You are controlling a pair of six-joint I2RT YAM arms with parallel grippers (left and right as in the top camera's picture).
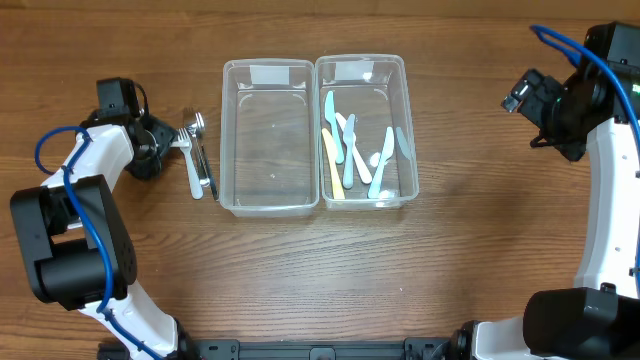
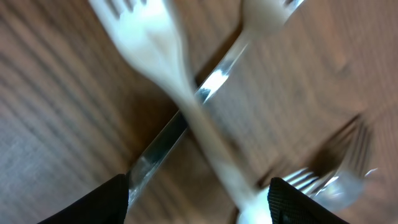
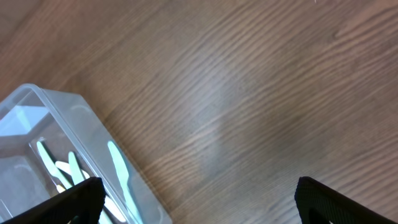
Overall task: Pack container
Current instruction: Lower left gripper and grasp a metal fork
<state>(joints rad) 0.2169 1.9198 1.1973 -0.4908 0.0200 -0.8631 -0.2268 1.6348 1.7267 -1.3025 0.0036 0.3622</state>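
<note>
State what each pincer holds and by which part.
Nothing held: left pincer stands open over a pale plastic fork crossed with metal cutlery lying on the wooden table; right pincer open, empty.

Robot manipulation bench of a laboratory type, overhead view. A wood-grain table [image 1: 480, 260] fills the whole frame. Two white-and-black jointed arms rise from dark bases in the lower corners: the left arm [image 1: 100, 150] along the left edge, the right arm [image 1: 612, 200] along the right edge. Each carries exposed blue cables [image 1: 560, 45]. A black frame [image 1: 330, 350] runs along the bottom edge. At centre stand two matching clear plastic tubs, side by side and touching: one container [image 1: 225, 140] bare inside, the other container [image 1: 408, 120] holding pastel plastic cutlery [image 1: 350, 150]. A pale fork and metal cutlery [image 1: 197, 160] lie on the table to their left. The props are set out as for a trial, with machines mounted at the bench edge
</note>
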